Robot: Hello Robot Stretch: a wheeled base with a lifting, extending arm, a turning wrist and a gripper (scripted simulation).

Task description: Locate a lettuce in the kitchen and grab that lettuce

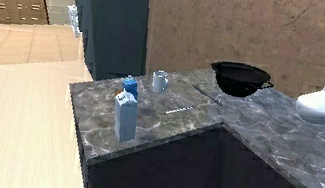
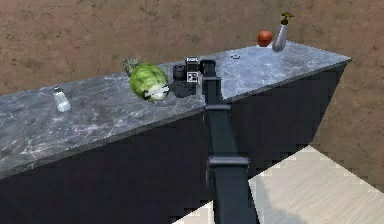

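Presently, the lettuce [image 2: 148, 80] lies on the counter [image 2: 95, 115], left of centre in the arm side view. The jaws sit just to its right; their state and load cannot be told. You should centre them on the head, then lift straight.

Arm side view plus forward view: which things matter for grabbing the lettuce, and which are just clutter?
For the job:
lettuce on the counter
gripper, close to the lettuce in the picture; cannot tell whether it holds anything

Just lying about:
shaker
red round thing
bottle
black pan
mug
carton
white vase
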